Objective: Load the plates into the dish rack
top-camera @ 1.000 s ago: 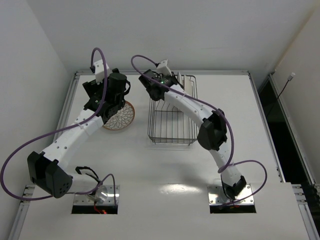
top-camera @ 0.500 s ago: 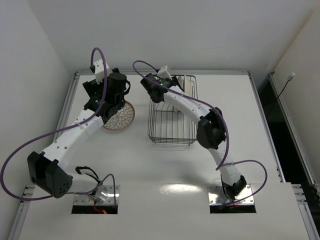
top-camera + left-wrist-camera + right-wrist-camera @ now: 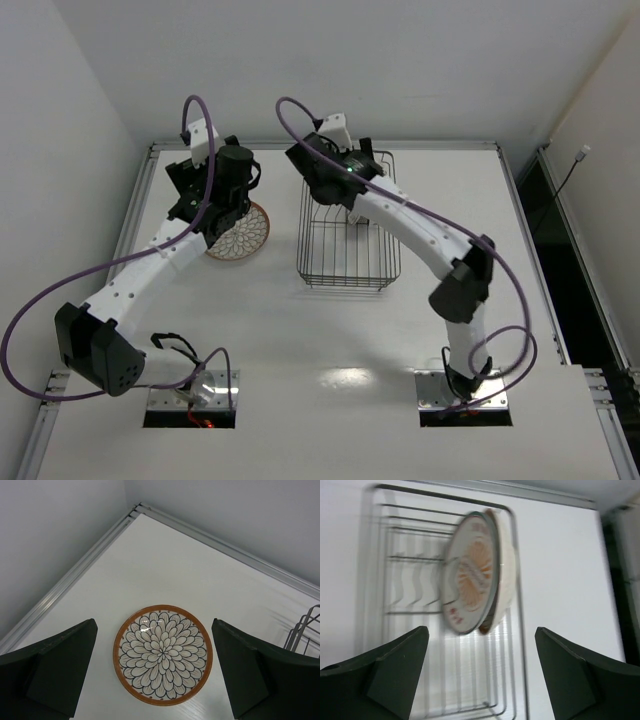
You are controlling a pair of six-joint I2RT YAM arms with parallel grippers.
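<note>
L gripper (image 3: 154, 622): jaws spread wide, holding nothing. Hangs straight over the flat plate (image 3: 162, 655) with a finger on each side of it in wrist view, prob lined up for a pick.
Flat plate: face up on table (image 3: 300, 330), left of rack (image 3: 345, 285) and apart from it. Not yet loaded.
R gripper (image 3: 481, 630): jaws wide apart, nothing between them. Sits over rack's far end.
Racked plates (image 3: 475, 575): on edge at rack's far right, so prongs keep them upright w/o a grip. Looks like two close together, but view is blurred, can't be sure.
Rack: mid-table, near slots bare, so room for the last plate.
Stage: judged approx two of three in. Next needs flat plate's rim gripped, which is awkward as it lies flush on table.
</note>
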